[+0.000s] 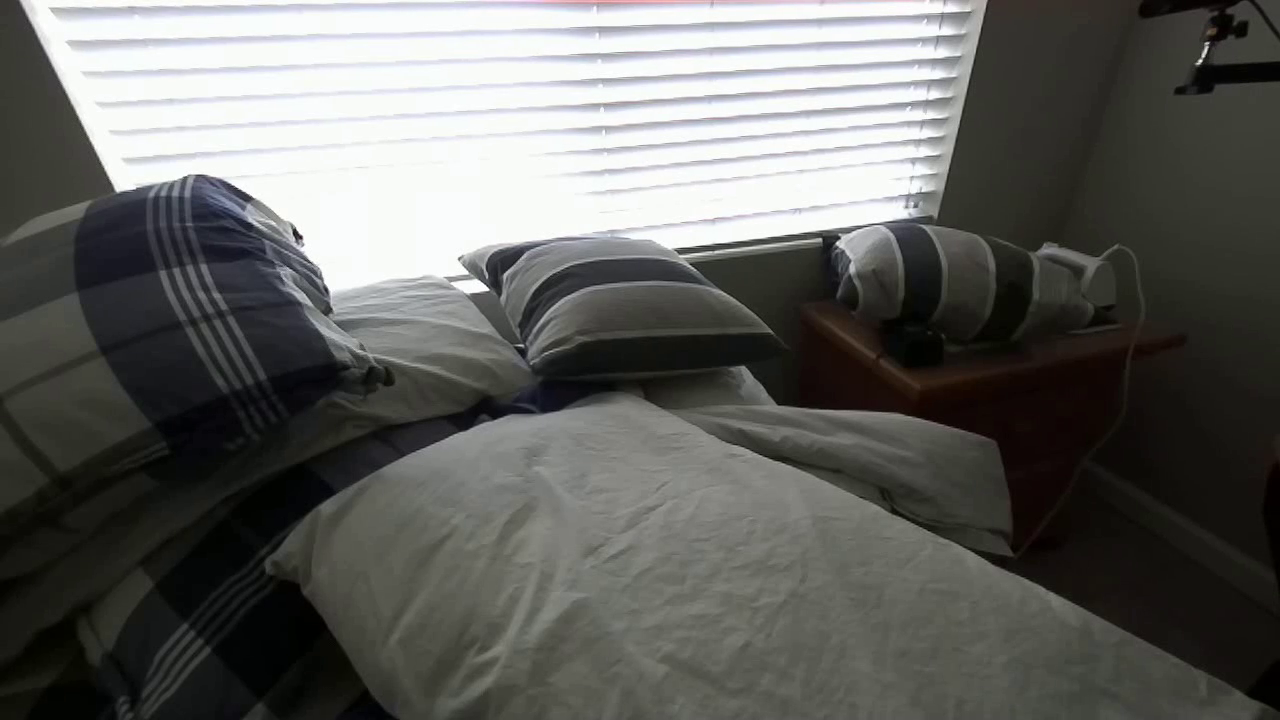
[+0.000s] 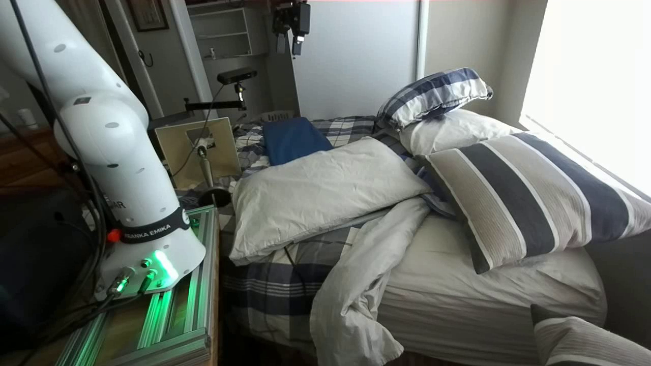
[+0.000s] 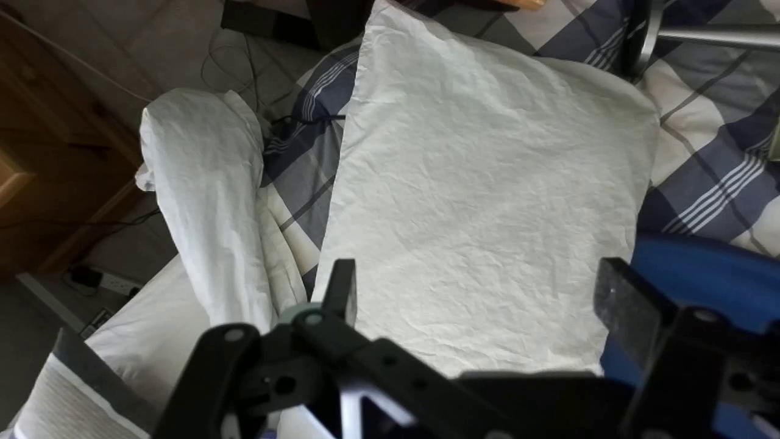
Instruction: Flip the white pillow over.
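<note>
The white pillow is large, wrinkled and plain. It lies flat on the plaid bed cover in both exterior views (image 1: 700, 570) (image 2: 325, 195) and fills the middle of the wrist view (image 3: 487, 183). My gripper (image 2: 289, 47) is high above the bed in an exterior view, apart from the pillow. In the wrist view my gripper (image 3: 475, 274) has its fingers wide apart with nothing between them, the pillow lying below. The pillow's near edge in the wrist view is partly hidden behind the gripper. The pillow's underside is hidden.
A blue item (image 2: 295, 140) lies beside the pillow. A stand with a board (image 2: 203, 168) is close to the pillow's robot-side end. A bunched white cloth (image 2: 351, 290) hangs over the bed edge. A striped pillow (image 2: 529, 193) and a plaid pillow (image 2: 437, 96) lie toward the window.
</note>
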Robot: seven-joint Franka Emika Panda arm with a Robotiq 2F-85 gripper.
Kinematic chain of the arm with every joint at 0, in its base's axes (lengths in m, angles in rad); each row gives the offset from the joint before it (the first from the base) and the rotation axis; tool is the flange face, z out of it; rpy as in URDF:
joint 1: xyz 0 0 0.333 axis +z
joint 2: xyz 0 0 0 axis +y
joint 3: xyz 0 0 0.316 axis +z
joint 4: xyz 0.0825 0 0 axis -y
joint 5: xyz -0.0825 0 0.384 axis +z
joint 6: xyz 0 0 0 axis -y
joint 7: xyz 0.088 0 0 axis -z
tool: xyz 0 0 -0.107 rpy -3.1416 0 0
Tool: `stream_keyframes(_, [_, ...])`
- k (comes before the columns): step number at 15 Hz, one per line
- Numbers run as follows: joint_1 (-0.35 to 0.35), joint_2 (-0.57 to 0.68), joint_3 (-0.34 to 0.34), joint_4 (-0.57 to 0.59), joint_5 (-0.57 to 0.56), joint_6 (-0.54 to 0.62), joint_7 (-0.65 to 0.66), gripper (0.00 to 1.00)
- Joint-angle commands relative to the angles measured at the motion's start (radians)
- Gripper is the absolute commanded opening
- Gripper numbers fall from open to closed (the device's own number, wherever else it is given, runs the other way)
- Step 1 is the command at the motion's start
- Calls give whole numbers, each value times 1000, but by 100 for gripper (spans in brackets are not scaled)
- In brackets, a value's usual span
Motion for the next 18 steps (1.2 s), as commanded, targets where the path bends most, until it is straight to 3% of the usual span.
stream_keyframes(1, [-2, 1, 2, 2, 0, -2, 0, 100])
stream_keyframes(5, [-2, 1, 2, 2, 0, -2, 0, 100])
stream_keyframes(8, [-8, 66, -12, 35, -46, 29, -87, 100])
stream_keyframes(11, [-18, 143, -52, 19, -25, 192, -230, 100])
stream_keyframes(14, [-33, 245, -99, -6, 72, 398, -376, 100])
stream_keyframes(18, [-72, 401, -118, -12, 312, 547, -479, 100])
